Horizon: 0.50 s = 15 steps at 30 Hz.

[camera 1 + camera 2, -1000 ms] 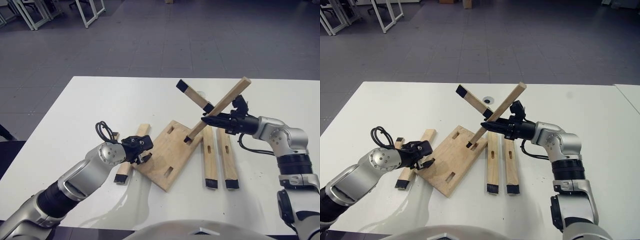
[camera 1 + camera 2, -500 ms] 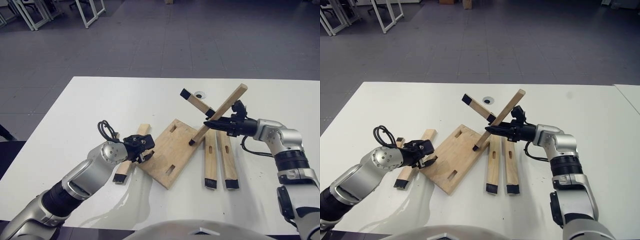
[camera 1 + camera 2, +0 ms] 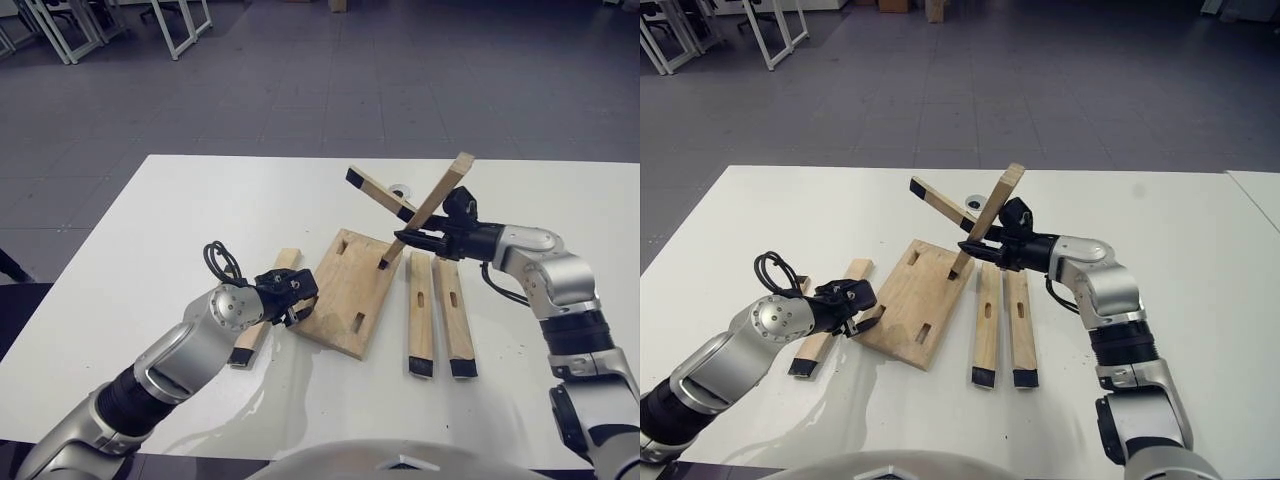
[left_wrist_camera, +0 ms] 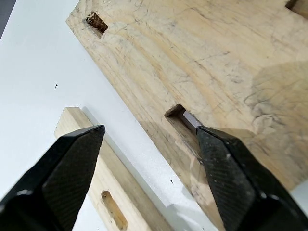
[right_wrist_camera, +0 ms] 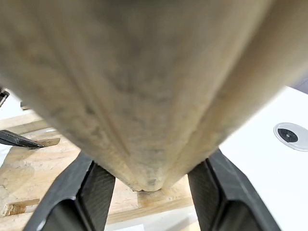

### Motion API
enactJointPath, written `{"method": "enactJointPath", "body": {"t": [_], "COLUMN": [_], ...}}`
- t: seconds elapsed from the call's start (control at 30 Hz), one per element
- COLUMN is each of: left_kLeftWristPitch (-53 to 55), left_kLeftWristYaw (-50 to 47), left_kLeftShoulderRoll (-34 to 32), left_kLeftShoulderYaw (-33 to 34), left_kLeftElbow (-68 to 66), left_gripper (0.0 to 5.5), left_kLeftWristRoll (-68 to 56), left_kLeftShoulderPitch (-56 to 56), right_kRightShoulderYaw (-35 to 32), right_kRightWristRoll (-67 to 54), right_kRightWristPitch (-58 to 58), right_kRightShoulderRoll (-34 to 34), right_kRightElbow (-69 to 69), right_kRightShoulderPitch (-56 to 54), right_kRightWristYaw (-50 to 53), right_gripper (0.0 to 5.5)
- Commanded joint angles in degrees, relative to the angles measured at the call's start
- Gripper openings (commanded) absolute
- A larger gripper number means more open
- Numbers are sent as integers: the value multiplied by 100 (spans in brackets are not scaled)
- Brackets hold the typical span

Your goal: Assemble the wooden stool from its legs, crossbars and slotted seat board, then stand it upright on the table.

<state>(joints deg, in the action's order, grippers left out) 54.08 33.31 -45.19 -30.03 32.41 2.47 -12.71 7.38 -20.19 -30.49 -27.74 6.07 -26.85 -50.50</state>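
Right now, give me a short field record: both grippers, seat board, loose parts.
left gripper: open, at the seat board's left edge
right gripper: shut on crossed legs, tilted over the board
crossed legs: one lower end at a board slot
seat board: flat on table
loose parts: two slotted bars right of board; one bar left

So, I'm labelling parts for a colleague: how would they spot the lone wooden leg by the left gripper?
On the white table, find the slotted seat board in the middle. The wooden leg lies flat just off its left edge, by the left gripper, black-capped end toward the robot. It lies alone, whereas two similar legs sit side by side right of the board.
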Motion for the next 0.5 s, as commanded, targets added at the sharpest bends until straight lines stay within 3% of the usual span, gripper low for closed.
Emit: {"method": "enactJointPath", "body": {"t": [0.03,0.3,0.5], "left_kLeftWristPitch": [85,38,17], "left_kLeftWristYaw": [95,78,90], "left_kLeftShoulderRoll": [36,122,182], "left_kLeftShoulderYaw": [-55,3,45], "left_kLeftElbow": [9,-93,-127], "left_gripper": [353,353,353], "left_kLeftWristRoll": [-7,9,45], "left_kLeftShoulderPitch": [126,181,144], "right_kRightShoulderYaw": [229,447,1072], "right_kRightWristRoll": [172,18,701], "right_kRightWristPitch": [-447,-640,22], "right_kRightShoulderRoll": [-157,-382,-483], "right_kRightElbow": [197,-35,1487], "right_kRightShoulderPitch": [287,324,170], "right_kRightWristYaw": [-63,-584,-886], "right_gripper": [203,203,202]}}
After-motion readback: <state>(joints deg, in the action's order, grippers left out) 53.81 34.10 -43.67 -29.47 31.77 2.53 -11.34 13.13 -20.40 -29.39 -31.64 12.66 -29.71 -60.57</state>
